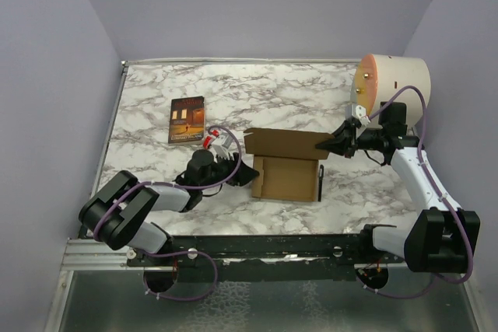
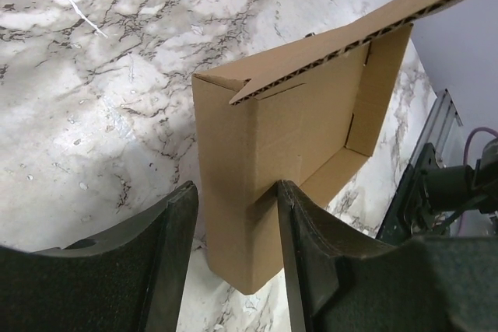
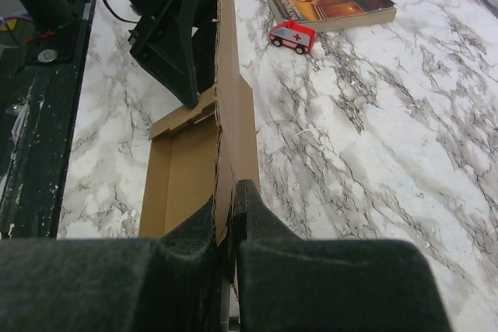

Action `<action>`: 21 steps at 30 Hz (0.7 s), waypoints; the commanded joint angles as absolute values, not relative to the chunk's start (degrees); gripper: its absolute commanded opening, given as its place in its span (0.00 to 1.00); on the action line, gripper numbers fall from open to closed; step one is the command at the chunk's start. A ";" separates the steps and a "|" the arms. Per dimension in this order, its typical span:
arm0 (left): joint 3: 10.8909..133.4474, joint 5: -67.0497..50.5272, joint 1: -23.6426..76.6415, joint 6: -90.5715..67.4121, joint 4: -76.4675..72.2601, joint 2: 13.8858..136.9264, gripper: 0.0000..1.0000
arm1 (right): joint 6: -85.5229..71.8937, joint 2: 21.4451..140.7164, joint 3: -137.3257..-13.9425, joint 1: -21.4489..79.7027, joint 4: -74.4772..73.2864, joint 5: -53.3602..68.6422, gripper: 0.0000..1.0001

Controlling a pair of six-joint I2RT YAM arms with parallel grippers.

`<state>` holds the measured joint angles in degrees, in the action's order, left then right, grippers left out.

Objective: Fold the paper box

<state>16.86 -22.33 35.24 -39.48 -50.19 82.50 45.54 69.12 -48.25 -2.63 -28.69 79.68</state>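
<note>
The paper box (image 1: 286,178) is a shallow brown cardboard tray in the middle of the marble table, its lid panel (image 1: 284,144) standing upright along the far side. My right gripper (image 1: 333,145) is shut on the lid's right edge. In the right wrist view both pads pinch the corrugated sheet (image 3: 226,114) at the gripper (image 3: 227,215). My left gripper (image 1: 246,172) is at the box's left end. In the left wrist view it (image 2: 237,254) is open and straddles the box's corner (image 2: 233,153). The right finger (image 2: 311,262) touches the cardboard; the left finger (image 2: 167,262) stands apart.
A dark book (image 1: 187,120) lies at the back left, with a small red and white toy ambulance (image 1: 211,139) beside it. A large cream cylinder (image 1: 391,83) lies at the back right, behind the right arm. A thin dark object (image 1: 320,175) lies by the box's right side.
</note>
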 commanded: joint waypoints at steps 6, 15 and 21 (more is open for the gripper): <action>20.37 -9.23 39.39 -38.17 -41.79 82.91 0.46 | 46.73 69.61 -47.64 -2.64 -28.87 80.23 0.01; 21.43 -1.87 42.10 -37.23 -38.35 82.31 0.33 | 46.91 69.78 -47.60 -2.64 -29.05 80.23 0.01; 22.99 2.66 43.64 -36.20 -34.67 81.61 0.06 | 45.89 69.79 -47.29 -2.64 -28.16 79.50 0.01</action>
<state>21.47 -3.73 42.65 -38.00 -39.86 82.61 46.33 69.65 -48.12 -2.63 -28.73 79.07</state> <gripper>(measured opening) 0.132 0.017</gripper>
